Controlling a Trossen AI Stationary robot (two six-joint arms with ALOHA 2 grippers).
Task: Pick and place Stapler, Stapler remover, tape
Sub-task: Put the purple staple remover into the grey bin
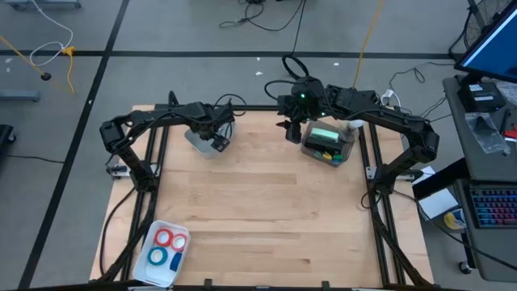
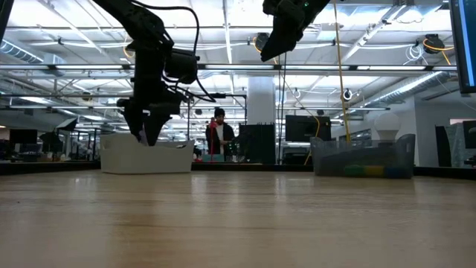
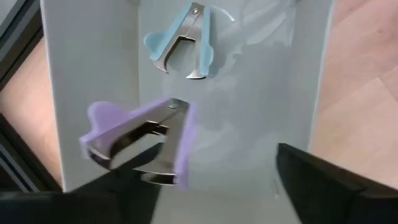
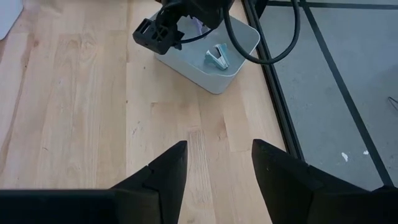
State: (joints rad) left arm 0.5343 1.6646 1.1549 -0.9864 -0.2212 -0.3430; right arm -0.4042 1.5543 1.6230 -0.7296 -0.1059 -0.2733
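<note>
My left gripper (image 1: 216, 137) hangs open over a white bin (image 1: 198, 144) at the far left, fingers pointing down. Inside the bin (image 3: 93, 62) lie a blue staple remover (image 3: 183, 40) and a purple one (image 3: 140, 143). The purple one sits right beside one finger (image 3: 124, 199), while the other finger (image 3: 329, 186) stands well apart from it. My right gripper (image 4: 217, 174) waits open and empty, high over the far right of the table. Red and blue tape rolls (image 1: 166, 246) lie in a white tray. What look like staplers (image 1: 325, 145) lie in a clear bin.
The clear bin (image 2: 362, 158) stands at the far right, just beside my right arm. The white tray (image 1: 153, 267) sits at the near left corner. Bare wood (image 1: 266, 202) spreads across the table's middle. A black frame (image 1: 380, 202) rims the table. A person (image 2: 219, 134) stands far behind.
</note>
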